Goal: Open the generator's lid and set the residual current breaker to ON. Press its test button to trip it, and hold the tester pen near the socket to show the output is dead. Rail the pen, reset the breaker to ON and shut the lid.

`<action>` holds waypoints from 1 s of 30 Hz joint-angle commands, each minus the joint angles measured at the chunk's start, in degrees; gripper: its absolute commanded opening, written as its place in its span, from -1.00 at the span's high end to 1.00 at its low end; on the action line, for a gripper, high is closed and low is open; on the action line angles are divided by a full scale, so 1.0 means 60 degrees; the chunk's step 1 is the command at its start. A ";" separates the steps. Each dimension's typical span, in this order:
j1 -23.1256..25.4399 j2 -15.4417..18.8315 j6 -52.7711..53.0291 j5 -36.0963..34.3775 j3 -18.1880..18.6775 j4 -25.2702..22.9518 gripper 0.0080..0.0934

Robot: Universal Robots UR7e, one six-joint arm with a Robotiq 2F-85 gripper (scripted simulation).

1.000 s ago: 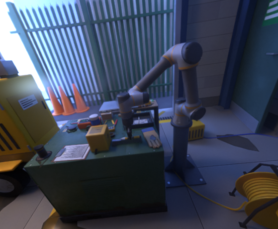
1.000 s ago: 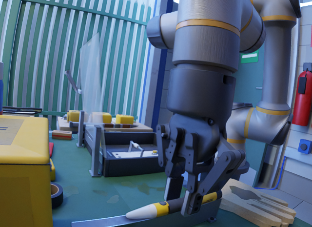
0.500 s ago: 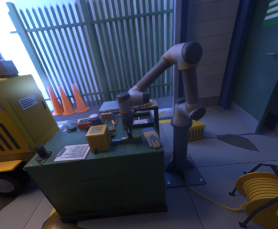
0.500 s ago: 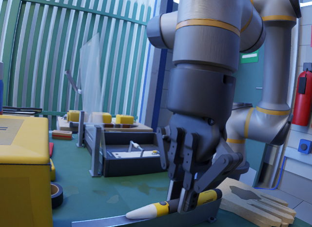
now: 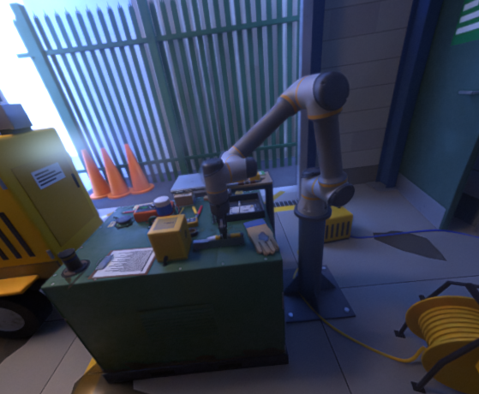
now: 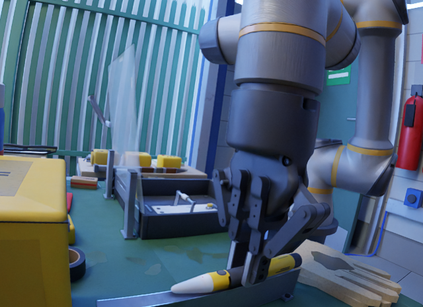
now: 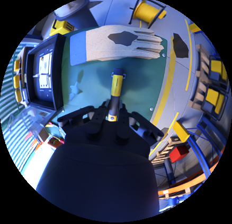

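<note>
On the green bench top, the yellow and grey tester pen (image 6: pixel 235 272) lies along its grey rail (image 6: pixel 205 292) near the front edge, white tip pointing left. My gripper (image 6: pixel 246 263) reaches straight down over it, and its fingers are closed on the pen's dark middle section (image 7: pixel 114 108). Behind the rail stands the generator's dark panel box (image 6: pixel 177 208) with its clear lid (image 6: pixel 123 102) swung upright. The breaker's small lever (image 6: pixel 182 196) stands on the white panel inside. In the side camera, the gripper (image 5: pixel 222 229) hides the pen's middle.
A work glove (image 6: pixel 345 273) lies just right of the rail. A yellow box (image 6: pixel 32 225) stands on the left with a tape roll (image 6: pixel 76 261) beside it. Clipboard (image 5: pixel 124 262) and small tools (image 5: pixel 156 210) fill the bench's left side.
</note>
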 commanded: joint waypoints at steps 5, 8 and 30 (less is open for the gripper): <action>0.0000 -0.0105 0.0000 0.0000 -0.0097 0.0173 1.00; 0.0000 -0.0187 0.0000 0.0000 -0.0180 0.0336 1.00; 0.0000 -0.0875 0.0000 0.0000 -0.1154 0.2002 1.00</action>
